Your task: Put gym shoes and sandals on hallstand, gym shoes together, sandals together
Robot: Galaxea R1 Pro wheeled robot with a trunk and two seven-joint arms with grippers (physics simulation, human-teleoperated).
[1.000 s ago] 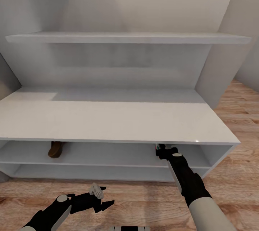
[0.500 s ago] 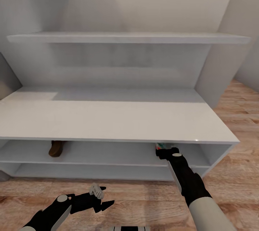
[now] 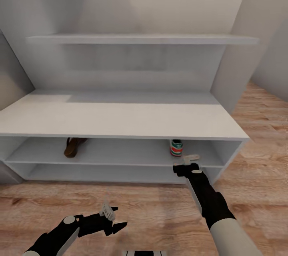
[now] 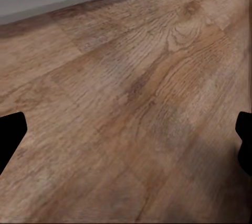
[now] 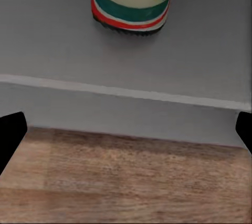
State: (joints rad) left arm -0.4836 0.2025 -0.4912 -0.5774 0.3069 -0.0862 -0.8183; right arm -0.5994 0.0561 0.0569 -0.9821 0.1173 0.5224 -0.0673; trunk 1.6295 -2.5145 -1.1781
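The rack (image 3: pixel 120 118) stands against the white wall, its flat top bare and its front edge overhanging two open shelves. A wall shelf (image 3: pixel 140 39) runs above it, well clear of the top. On the upper open shelf a gym shoe (image 3: pixel 176 147) sits near the right end, heel toward the robot, showing its red-orange heel patch and green stripe; it stands upright and set back from the shelf's front lip. In the right wrist view the shoe (image 5: pixel 135 1) rests on the grey shelf board with a strip of bare board between it and the lip. A sandal (image 3: pixel 73 147) lies on the same shelf toward the left end, well apart from the shoe, its toe end under the top's overhang. The long stretch of shelf between them is open.

The right gripper (image 3: pixel 189 161) hangs just outside the shelf's front edge, below and just beside the shoe, not touching it; its fingers are spread and hold nothing, their dark tips far apart at the sides of the wrist view. The left gripper (image 3: pixel 111 217) hovers low over the wood floor (image 3: pixel 160 208) in front of the rack, fingers parted and empty, with only planks and the rack's base edge ahead of it in its wrist view. The floor before the rack is open to either side.
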